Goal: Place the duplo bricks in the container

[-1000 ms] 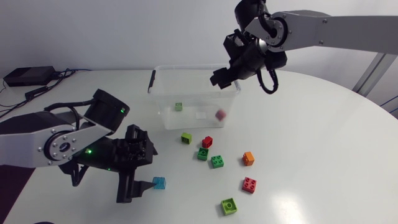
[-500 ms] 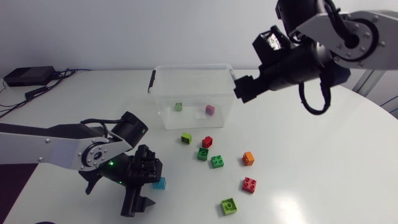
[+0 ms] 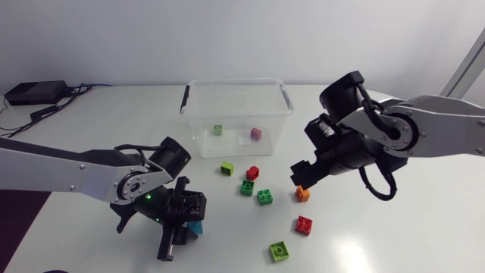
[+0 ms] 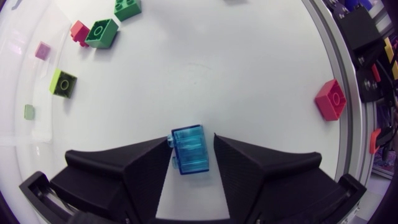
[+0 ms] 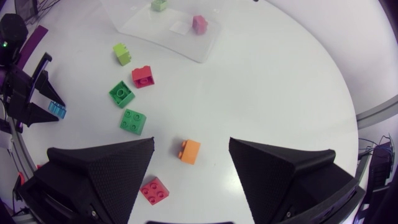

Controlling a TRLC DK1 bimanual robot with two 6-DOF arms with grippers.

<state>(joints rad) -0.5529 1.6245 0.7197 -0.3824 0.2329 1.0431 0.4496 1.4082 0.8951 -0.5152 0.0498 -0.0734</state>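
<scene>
Left hand (image 4: pixel 191 138) slightly spread around blue brick (image 4: pixel 188 154), not clamping; right hand (image 5: pixel 191 142) wide apart over orange brick (image 5: pixel 189 151).

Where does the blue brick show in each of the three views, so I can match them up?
Head view: blue brick peeks out beside the left gripper, mostly hidden.
Left wrist view: blue brick between that gripper's jaws.
Right wrist view: blue brick far off, at the left gripper.
Shared landmark: the lime brick near the container, seen in all three.
</scene>
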